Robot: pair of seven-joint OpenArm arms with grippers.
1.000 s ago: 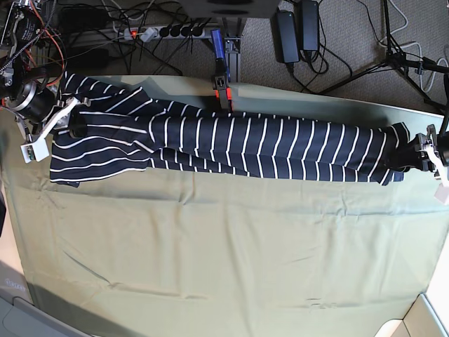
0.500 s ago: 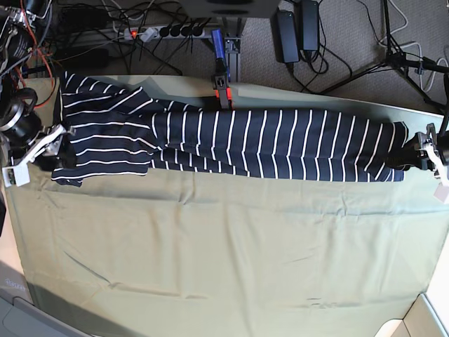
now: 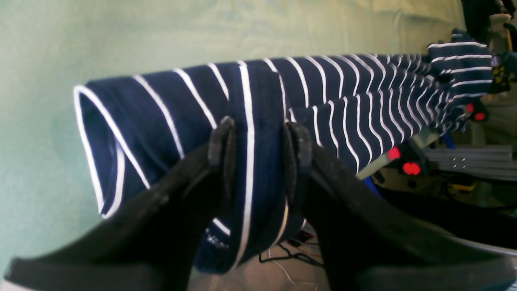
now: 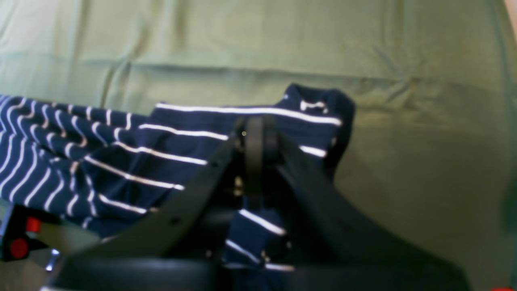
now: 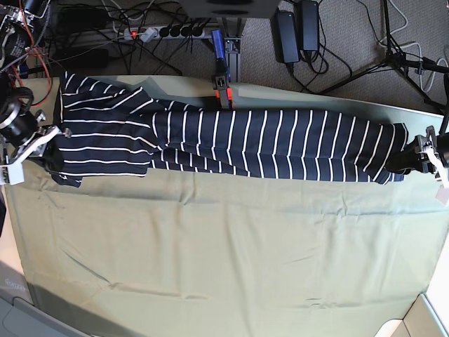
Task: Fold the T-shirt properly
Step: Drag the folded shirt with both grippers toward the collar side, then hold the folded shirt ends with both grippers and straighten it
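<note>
The navy T-shirt [image 5: 231,140] with thin white stripes is stretched in a long narrow band across the far part of the olive-green cloth [image 5: 224,246]. My left gripper [image 5: 414,159] is at the right edge, shut on the shirt's end; the left wrist view shows its fingers [image 3: 220,149] pinching a folded striped edge [image 3: 250,133]. My right gripper [image 5: 50,156] is at the left edge, shut and empty by the shirt's wider end; in the right wrist view the closed fingertips [image 4: 256,141] are above the spread striped fabric [image 4: 181,149].
A blue and orange clamp [image 5: 222,84] sits at the table's far edge, just behind the shirt. Cables, a power strip [image 5: 168,31] and tripod legs [image 5: 393,56] lie on the floor beyond. The olive cloth has light wrinkles.
My right gripper has moved outward to the left while the shirt's wide end has stayed in place and lies flatter. My left gripper has held nearly still at the right end.
</note>
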